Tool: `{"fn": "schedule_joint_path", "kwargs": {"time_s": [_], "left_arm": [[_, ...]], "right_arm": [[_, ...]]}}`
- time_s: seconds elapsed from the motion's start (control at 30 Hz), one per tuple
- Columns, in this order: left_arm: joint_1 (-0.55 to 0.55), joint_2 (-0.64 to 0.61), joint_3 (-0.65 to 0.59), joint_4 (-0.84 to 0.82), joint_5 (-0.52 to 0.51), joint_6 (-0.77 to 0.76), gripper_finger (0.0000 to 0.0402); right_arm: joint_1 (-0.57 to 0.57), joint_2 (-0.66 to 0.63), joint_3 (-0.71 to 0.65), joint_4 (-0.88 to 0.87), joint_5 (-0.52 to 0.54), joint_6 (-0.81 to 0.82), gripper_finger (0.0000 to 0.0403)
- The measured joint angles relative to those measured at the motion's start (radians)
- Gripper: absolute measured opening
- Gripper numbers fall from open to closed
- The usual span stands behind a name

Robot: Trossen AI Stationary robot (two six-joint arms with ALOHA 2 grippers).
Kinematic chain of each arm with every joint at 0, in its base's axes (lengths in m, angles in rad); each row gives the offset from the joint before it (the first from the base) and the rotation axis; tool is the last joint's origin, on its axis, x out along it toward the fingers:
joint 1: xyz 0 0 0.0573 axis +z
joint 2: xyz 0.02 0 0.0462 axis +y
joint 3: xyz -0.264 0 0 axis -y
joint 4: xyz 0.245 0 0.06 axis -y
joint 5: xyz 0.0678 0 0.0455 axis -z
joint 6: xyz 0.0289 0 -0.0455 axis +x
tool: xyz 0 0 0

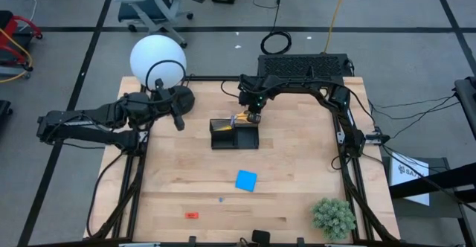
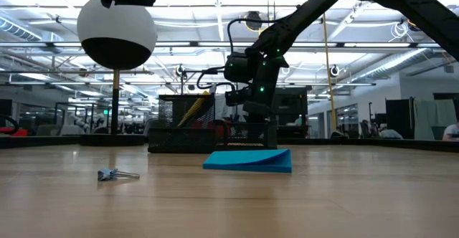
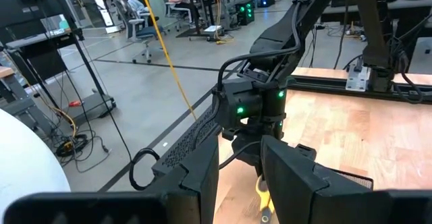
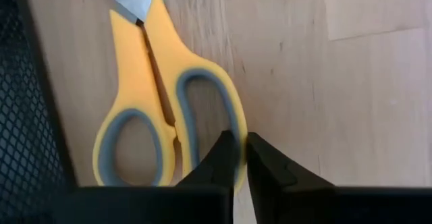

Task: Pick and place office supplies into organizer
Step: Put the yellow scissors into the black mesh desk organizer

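Note:
The yellow-handled scissors (image 1: 238,119) (image 4: 148,82) are at the far side of the black mesh organizer (image 1: 234,135) (image 2: 179,132), and my right gripper (image 1: 253,117) (image 4: 241,163) is shut on them from above. In the low view another yellow item slants inside the mesh organizer. The blue pad (image 1: 246,180) (image 2: 249,159) lies flat on the table nearer me. A small red piece (image 1: 192,215) lies near the front edge. My left gripper (image 1: 178,120) (image 3: 239,183) waits open beside the lamp base, touching nothing. My right gripper pinches the outer rim of one handle loop (image 4: 234,124) of the scissors between its two fingers (image 4: 217,162). The fingers come from above, pointing down. The blades point away from the fingers, along the organizer's mesh wall (image 4: 27,116). Whether the scissors rest on anything, I cannot tell.
A lamp with a white globe (image 1: 158,61) and a round black base (image 1: 181,98) stands at the far left. A green plant ball (image 1: 333,217) sits at the near right corner. A small metal clip (image 2: 115,174) (image 1: 221,199) lies on the bare wood near the pad.

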Motion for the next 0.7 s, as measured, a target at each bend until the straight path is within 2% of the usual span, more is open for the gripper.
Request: {"fn": "schedule_joint_path", "kwargs": {"time_s": [0.33, 0.5, 0.7], "left_arm": [[0.0, 0.0, 0.0, 0.0, 0.0, 0.003, 0.012], [0.0, 0.0, 0.0, 0.0, 0.0, 0.003, 0.012], [0.0, 0.0, 0.0, 0.0, 0.0, 0.003, 0.012]], "right_arm": [[0.007, -0.021, -0.004, -0.017, 0.102, -0.082, 0.001], [0.011, -0.079, -0.005, -0.009, 0.197, -0.122, 0.001], [0.016, -0.16, -0.004, 0.013, 0.216, -0.154, 0.001]]}}
